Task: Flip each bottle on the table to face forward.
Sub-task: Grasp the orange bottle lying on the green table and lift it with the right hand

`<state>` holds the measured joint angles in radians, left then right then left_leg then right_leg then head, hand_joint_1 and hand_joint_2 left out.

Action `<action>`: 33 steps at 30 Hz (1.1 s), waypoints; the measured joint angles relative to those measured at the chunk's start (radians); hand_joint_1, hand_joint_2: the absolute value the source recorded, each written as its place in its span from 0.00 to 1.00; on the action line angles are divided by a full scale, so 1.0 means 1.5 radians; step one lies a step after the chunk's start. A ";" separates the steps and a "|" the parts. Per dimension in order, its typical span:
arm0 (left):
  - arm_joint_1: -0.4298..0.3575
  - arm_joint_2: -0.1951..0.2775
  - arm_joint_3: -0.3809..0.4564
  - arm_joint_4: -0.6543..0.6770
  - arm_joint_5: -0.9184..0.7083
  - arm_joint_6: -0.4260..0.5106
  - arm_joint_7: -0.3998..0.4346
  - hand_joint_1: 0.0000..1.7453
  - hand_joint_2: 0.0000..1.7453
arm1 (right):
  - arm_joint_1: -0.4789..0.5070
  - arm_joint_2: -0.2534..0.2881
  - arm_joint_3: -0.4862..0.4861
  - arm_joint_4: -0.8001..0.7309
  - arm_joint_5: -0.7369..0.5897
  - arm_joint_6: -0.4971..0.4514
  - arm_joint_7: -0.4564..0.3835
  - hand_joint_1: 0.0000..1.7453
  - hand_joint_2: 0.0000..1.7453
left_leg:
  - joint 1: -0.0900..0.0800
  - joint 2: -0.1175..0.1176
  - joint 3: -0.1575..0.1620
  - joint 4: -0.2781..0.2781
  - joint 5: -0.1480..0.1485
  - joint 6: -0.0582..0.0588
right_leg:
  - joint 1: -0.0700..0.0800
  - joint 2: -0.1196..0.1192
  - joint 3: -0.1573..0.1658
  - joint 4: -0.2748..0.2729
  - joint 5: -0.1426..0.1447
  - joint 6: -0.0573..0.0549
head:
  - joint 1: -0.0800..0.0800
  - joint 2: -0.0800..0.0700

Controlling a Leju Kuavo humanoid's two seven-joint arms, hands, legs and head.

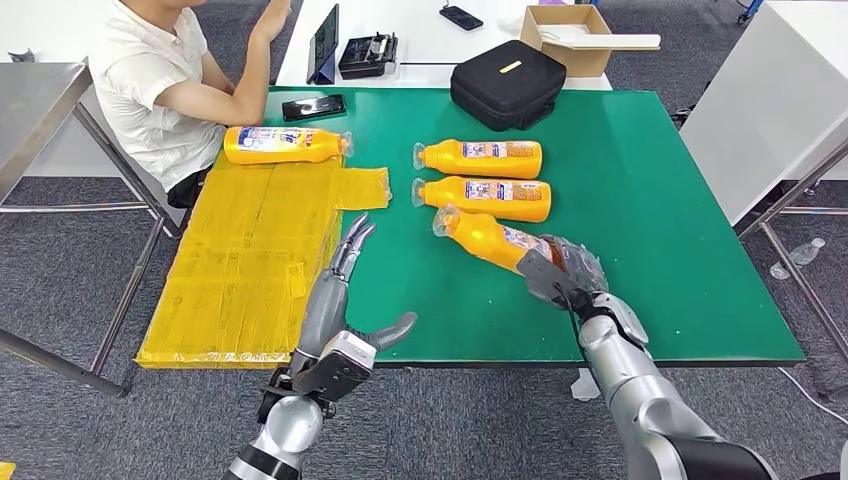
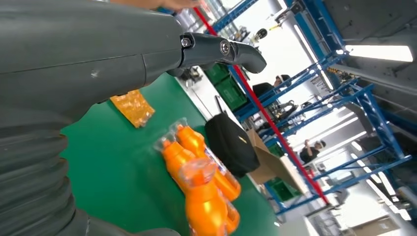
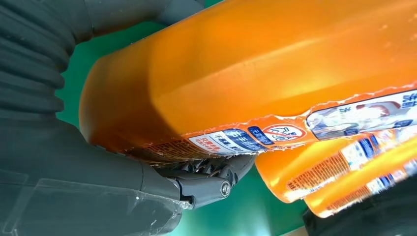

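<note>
Green bench (image 1: 640, 230): our right hand (image 1: 562, 268) has fingers clamped on nearest orange bottle (image 1: 490, 238); left hand (image 1: 345, 300) hovers, fingers apart, holding nothing.

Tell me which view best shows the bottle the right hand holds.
Head view: the held bottle shows nearly whole, tilted, base in the right hand. Right wrist view shows its base and label close up; left wrist view shows its cap end.
</note>
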<state>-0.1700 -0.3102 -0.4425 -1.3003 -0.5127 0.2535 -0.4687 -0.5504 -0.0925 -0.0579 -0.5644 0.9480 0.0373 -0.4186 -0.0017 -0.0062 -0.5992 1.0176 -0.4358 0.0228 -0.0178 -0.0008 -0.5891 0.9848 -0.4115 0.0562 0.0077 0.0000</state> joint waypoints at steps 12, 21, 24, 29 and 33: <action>-0.002 0.001 0.008 0.050 0.438 -0.182 0.107 0.00 1.00 | 0.126 0.025 0.085 -0.288 -0.270 0.132 -0.004 1.00 1.00 | 0.000 -0.001 -0.003 0.000 0.000 0.000 | 0.000 0.000 -0.003 0.000 0.000 0.000 | 0.000 0.000; -0.004 0.001 0.014 0.085 0.448 -0.192 0.104 0.00 1.00 | 0.135 0.022 0.133 -0.330 -0.288 0.122 -0.009 1.00 1.00 | 0.000 -0.002 -0.004 0.000 0.000 0.000 | 0.000 0.000 -0.003 0.000 0.000 0.000 | 0.000 0.000; -0.004 0.001 0.015 0.089 0.448 -0.192 0.104 0.00 1.00 | 0.136 0.020 0.139 -0.334 -0.288 0.121 -0.009 1.00 1.00 | 0.000 -0.002 -0.004 0.000 0.000 0.000 | 0.000 0.000 -0.003 0.000 0.000 0.000 | 0.000 0.000; -0.004 0.001 0.017 0.094 0.448 -0.192 0.104 0.00 1.00 | 0.138 0.020 0.143 -0.336 -0.288 0.121 -0.009 1.00 1.00 | 0.000 -0.002 -0.004 0.000 0.000 0.000 | 0.000 0.000 -0.003 0.000 0.000 0.000 | 0.000 0.000; -0.004 0.001 0.017 0.097 0.450 -0.193 0.104 0.00 1.00 | 0.138 0.019 0.143 -0.337 -0.289 0.121 -0.010 1.00 1.00 | 0.000 -0.002 -0.004 0.000 0.000 0.000 | 0.000 0.000 -0.003 0.000 0.000 0.000 | 0.000 0.000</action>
<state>-0.1764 -0.3082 -0.4173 -1.1544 0.1625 -0.0364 -0.3125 -0.3433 -0.0636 0.1571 -1.0698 0.5152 0.2192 -0.4336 -0.0020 -0.0086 -0.6050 1.0176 -0.4357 0.0228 -0.0183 -0.0013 -0.5937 0.9851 -0.4117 0.0564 0.0076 0.0000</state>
